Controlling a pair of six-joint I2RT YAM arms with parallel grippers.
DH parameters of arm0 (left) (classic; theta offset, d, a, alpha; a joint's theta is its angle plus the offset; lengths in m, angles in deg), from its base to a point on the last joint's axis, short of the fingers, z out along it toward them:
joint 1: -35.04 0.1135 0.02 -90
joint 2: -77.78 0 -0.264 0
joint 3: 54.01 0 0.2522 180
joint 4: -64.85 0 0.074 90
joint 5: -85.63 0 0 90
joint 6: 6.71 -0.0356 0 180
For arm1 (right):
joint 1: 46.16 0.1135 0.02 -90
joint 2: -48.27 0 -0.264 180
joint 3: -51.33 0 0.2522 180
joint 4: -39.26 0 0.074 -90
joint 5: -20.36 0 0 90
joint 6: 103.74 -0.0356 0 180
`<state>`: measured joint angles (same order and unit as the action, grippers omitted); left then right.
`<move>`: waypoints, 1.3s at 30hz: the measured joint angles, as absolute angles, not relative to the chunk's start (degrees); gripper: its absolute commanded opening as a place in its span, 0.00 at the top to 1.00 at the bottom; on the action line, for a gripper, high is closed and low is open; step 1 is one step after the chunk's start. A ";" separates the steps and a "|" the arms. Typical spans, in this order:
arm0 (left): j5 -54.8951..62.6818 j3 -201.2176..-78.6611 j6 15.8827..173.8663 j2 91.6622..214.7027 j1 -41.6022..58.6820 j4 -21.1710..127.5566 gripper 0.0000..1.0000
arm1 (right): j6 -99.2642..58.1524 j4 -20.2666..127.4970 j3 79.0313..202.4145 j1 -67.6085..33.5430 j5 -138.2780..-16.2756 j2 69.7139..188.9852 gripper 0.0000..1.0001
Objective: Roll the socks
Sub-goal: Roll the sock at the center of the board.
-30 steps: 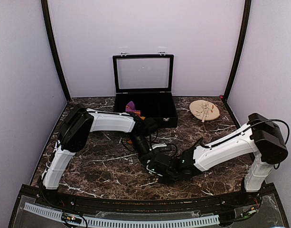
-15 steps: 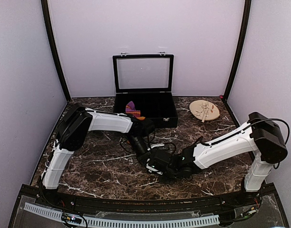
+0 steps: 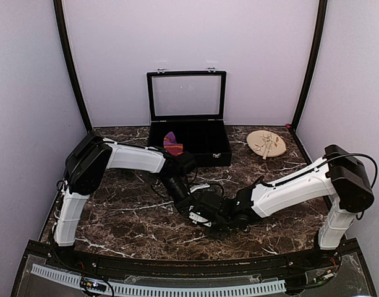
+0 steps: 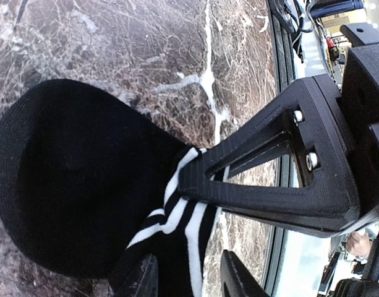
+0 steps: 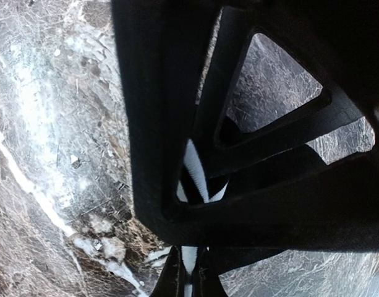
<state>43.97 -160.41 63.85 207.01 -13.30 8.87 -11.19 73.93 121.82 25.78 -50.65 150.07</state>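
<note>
Left wrist view is showing the black sock [image 4: 72, 179] lying bunched on the table [image 4: 115, 37], its striped cuff being pinched by the right gripper [image 3: 206, 214], probably to anchor it, while the left gripper [image 4: 188, 278] is standing spread around that cuff

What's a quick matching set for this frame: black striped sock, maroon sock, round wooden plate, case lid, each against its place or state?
Things:
1. black striped sock
2. maroon sock
3. round wooden plate
4. case lid

Place or state:
A. inside the black case, at its left end
B. standing open, upright
C. on the marble table, between the two arm ends
D. on the table, right of the case

Pairs: 1-C, 2-A, 3-D, 4-B
</note>
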 measured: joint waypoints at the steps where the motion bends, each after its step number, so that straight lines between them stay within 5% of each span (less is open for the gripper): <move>1: 43.99 -160.21 64.12 206.92 -13.25 9.13 0.62 | -11.22 74.04 121.86 25.78 -50.76 150.07 1.00; 39: 26.83 -139.97 76.46 193.02 -9.67 35.38 0.61 | -16.64 73.25 121.08 20.03 -64.60 148.32 1.00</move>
